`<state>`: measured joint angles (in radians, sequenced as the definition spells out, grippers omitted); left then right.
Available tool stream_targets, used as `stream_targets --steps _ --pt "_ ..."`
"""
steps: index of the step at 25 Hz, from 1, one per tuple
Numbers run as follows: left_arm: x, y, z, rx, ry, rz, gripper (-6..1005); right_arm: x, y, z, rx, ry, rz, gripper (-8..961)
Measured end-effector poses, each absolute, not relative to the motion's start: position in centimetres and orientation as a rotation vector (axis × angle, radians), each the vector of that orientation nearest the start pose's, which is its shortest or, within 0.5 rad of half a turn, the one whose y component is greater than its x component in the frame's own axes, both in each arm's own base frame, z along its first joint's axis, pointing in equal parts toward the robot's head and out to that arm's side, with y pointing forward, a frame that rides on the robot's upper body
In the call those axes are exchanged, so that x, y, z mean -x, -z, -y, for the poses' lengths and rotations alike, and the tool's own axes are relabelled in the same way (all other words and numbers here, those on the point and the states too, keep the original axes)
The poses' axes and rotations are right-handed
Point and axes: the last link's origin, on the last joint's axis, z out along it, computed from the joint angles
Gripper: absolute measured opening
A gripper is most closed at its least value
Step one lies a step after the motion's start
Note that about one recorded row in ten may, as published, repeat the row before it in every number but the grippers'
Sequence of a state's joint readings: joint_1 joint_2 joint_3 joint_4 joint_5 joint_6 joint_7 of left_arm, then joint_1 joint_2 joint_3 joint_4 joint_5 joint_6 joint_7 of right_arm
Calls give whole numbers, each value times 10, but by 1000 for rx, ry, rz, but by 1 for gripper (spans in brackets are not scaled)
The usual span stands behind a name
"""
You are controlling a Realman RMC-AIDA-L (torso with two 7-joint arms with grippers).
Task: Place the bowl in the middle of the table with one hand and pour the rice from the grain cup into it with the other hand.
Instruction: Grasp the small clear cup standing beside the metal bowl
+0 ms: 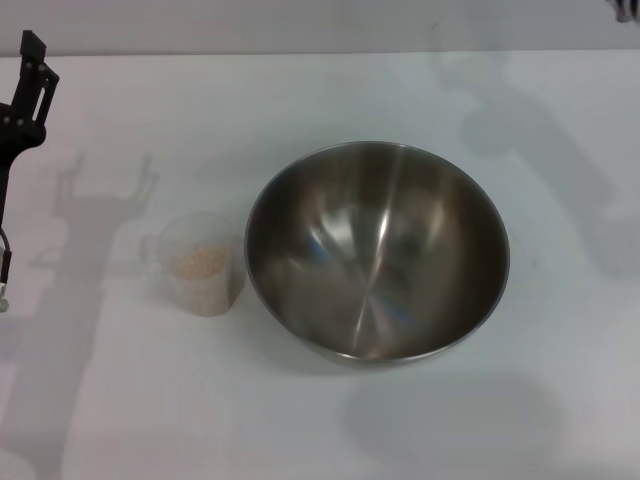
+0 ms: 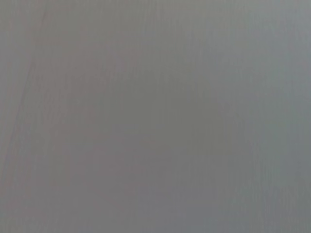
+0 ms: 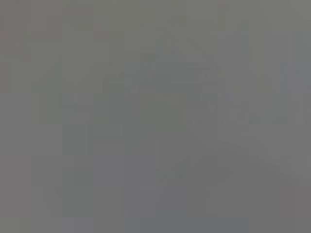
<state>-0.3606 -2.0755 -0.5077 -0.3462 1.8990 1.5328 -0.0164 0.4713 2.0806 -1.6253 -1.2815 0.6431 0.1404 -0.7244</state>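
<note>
Head view: left gripper (image 1: 30, 70) at the table's (image 1: 300, 90) far left edge, raised, touching nothing; can't tell how its fingers stand. Steel bowl (image 1: 377, 250) sits upright about mid-table, nothing in it. Grain cup (image 1: 203, 263) stands just beside the bowl's left rim, rice (image 1: 200, 264) inside. Bare tabletop all round. Right gripper out of frame.

Left wrist view: flat grey, nothing to make out.

Right wrist view: same.

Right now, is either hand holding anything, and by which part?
Nothing is held. The cup and bowl stand free on the table; the left hand is off to the side.
</note>
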Motion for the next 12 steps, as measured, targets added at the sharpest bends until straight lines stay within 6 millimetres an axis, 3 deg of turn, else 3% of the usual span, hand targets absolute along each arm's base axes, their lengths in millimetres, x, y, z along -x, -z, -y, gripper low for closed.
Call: stream_targets --steps 7,12 --pt "289 4 -297 1403 958 367 742 -134 -15 -408 1622 -582 1 485" --pt "289 5 -304 1411 942 386 739 -154 -11 -384 1468 -760 52 485"
